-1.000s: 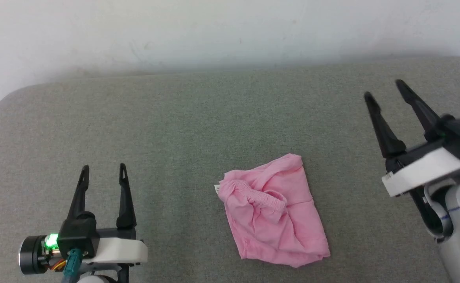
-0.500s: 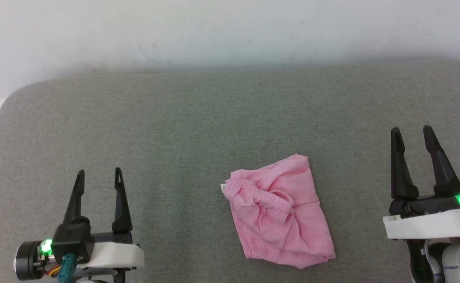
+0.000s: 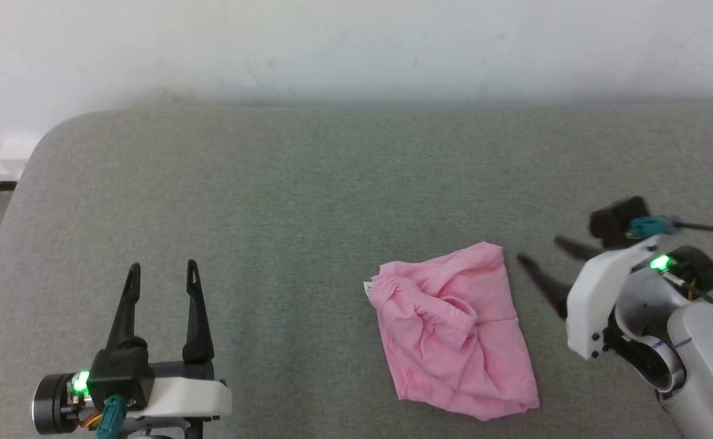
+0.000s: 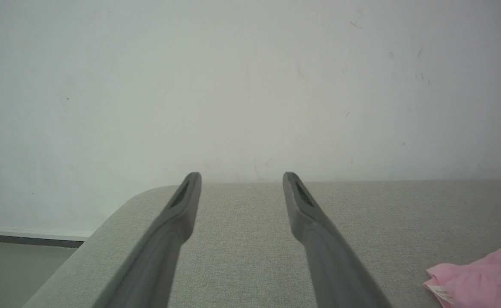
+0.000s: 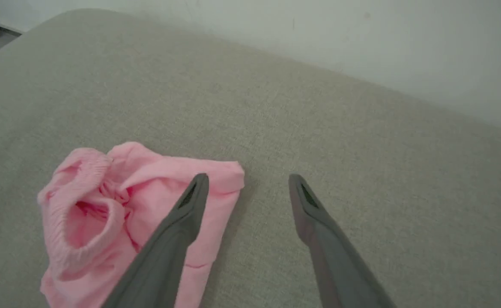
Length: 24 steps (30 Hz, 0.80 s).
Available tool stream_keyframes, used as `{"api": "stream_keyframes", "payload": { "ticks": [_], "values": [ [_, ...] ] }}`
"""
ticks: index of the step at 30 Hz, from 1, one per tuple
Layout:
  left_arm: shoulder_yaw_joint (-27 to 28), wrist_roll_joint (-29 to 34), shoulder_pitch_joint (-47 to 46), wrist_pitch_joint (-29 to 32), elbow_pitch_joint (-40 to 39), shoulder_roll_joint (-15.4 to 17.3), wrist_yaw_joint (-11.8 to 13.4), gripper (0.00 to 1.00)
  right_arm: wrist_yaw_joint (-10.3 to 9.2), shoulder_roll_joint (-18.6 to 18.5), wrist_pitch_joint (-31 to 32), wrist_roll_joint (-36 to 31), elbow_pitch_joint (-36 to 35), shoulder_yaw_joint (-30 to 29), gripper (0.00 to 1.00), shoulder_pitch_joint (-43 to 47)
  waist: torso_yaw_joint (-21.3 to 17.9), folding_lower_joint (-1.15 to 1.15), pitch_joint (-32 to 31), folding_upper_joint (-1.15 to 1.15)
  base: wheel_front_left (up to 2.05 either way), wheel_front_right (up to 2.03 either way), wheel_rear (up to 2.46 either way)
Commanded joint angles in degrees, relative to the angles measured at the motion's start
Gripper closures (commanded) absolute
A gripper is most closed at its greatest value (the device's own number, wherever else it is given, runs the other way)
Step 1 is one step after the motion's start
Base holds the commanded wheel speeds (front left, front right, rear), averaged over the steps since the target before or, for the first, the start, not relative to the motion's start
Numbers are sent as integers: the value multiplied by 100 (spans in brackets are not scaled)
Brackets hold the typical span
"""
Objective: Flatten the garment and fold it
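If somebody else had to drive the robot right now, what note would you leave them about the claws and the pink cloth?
The garment lies crumpled on the grey pad, with its elastic hem bunched on top and a white label at its left edge.
The left claw is open and empty, well to the garment's left.
The right claw is open and empty, with its tips aimed at the garment's right edge and a gap between.
Done: nothing yet.
Left: grab it, spread it flat, fold it.

Lighting even, soft, moderately bright. Faint shadow band at wall (image 3: 356,49) base, upper head view. Right claw (image 3: 539,251) blurred at right. Wrist views: near fingers (image 4: 156,265) out of focus at bottom edge.
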Motion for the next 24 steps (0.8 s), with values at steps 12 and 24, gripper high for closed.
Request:
{"api": "stream_keyframes", "payload": {
  "ticks": [12,24],
  "values": [
    [-121,16,-156,-27,21,-110,-11,0,-4,-213,2017,1836,817,1104,0,-444,513,0,458,0,0,0,0],
    [-20,45,-194,-27,49,-107,18,0,-4,-215,1255,1930,1082,1876,100,-670,203,0,502,0,0,0,0]
  ]
}}
